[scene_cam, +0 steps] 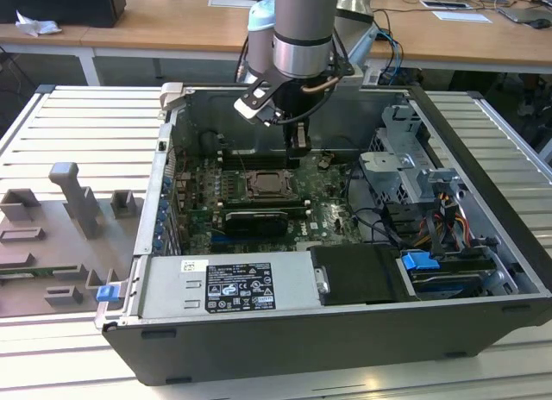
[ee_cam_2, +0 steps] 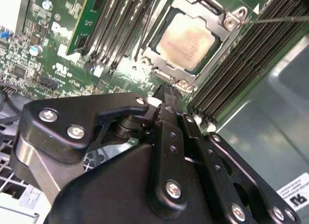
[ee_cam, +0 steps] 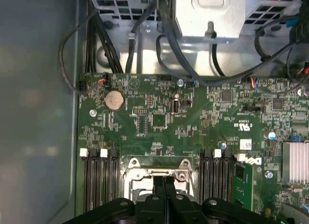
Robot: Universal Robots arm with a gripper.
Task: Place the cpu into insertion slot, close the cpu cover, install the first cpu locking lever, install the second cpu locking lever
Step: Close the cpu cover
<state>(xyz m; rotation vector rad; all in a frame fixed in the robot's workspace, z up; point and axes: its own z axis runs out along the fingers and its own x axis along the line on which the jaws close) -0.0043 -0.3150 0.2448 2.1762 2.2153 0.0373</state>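
The cpu point(ee_cam_2: 186, 40): a flat square chip with a pale, matte silver-grey face and rounded corners. It lies seated in the insertion slot point(scene_cam: 267, 186), mid-board inside the open computer case point(scene_cam: 466, 124). The cpu cover point(ee_cam_2: 161, 67), a thin frame of bright stamped metal, lies down around the chip, whose face shows through the square cut-out. The frame has screw tabs at its corners. A thin wire rod point(ee_cam_2: 275, 19) runs off from one tab across the memory slots point(ee_cam_2: 120, 21), which are long, narrow, black and ribbed (whether the rod is latched, cannot tell). The gripper point(ee_cam_2: 166, 91) is black with bolted linkages, and its two fingers are pressed together with only a seam between them and nothing held. The tips hang just at the frame's edge; contact cannot be judged. In the first wrist view the same closed tips point(ee_cam: 164, 181) sit over the socket. The motherboard point(ee_cam: 159, 118) is glossy green and densely studded, with a round silver coin cell point(ee_cam: 115, 100) and a finned metal heat sink point(ee_cam: 295, 161). Black rubbery cables point(ee_cam: 169, 35) loop past its edge. A grey sheet-metal power supply point(scene_cam: 228, 284) lies along the case's near side.
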